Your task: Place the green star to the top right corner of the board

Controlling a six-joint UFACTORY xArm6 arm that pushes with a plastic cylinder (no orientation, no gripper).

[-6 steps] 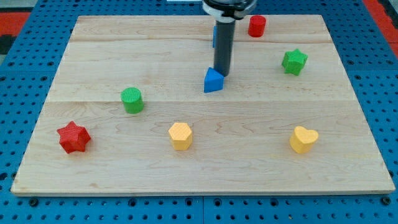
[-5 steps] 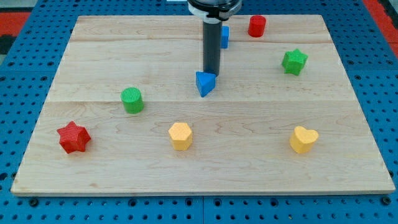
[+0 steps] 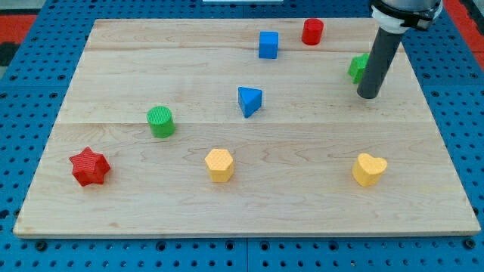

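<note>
Here my tip (image 3: 367, 96) sits just below the green star (image 3: 358, 66), its rod partly covering it.

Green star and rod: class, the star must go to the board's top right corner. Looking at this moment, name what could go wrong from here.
My tip sits just below the green star, with the rod hiding most of it, so contact is hard to judge. A push off-centre could spin the star sideways instead of toward the corner. The red cylinder stands nearby at the view's top; a leftward drift might knock it. Overshooting could send the star off the board's edge.
</note>
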